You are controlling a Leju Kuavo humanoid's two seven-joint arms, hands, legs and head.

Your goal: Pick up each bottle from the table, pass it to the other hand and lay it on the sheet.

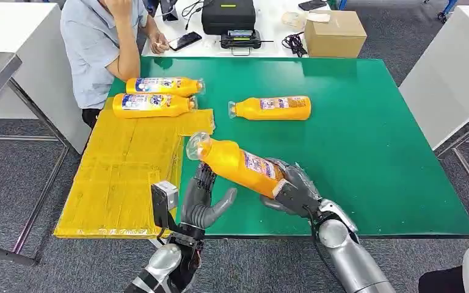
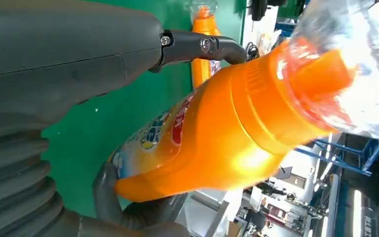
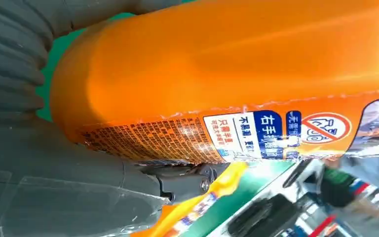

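Right hand [image 1: 293, 189]: grips the held bottle [image 1: 238, 162] around its lower body, above the green table [image 1: 372, 152], toward 6 o'clock of the tabletop; in the right wrist view its fingers [image 3: 177, 180] wrap the labelled side of the orange body [image 3: 227, 74]
Held bottle: orange, tilted, its clear cap end aimed at about 10 o'clock, toward the yellow sheet [image 1: 122, 177]
Left hand [image 1: 201, 201]: fingers spread, holds nothing, palm just under the neck end of the held bottle; whether it touches the bottle I cannot tell; in the left wrist view a finger [image 2: 197, 47] arches beside the bottle's shoulder [image 2: 217, 133]
Bottles on sheet [image 1: 152, 105]: two lying flat side by side at the sheet's 12 o'clock end, caps pointing to 3 o'clock
Bottle on table [image 1: 272, 108]: lies flat on the green surface, near its centre, cap toward 9 o'clock
Person [image 1: 98, 43]: sits at 11 o'clock, beyond the sheet
Cardboard box [image 1: 334, 33]: at 1 o'clock on the white table beyond the green one
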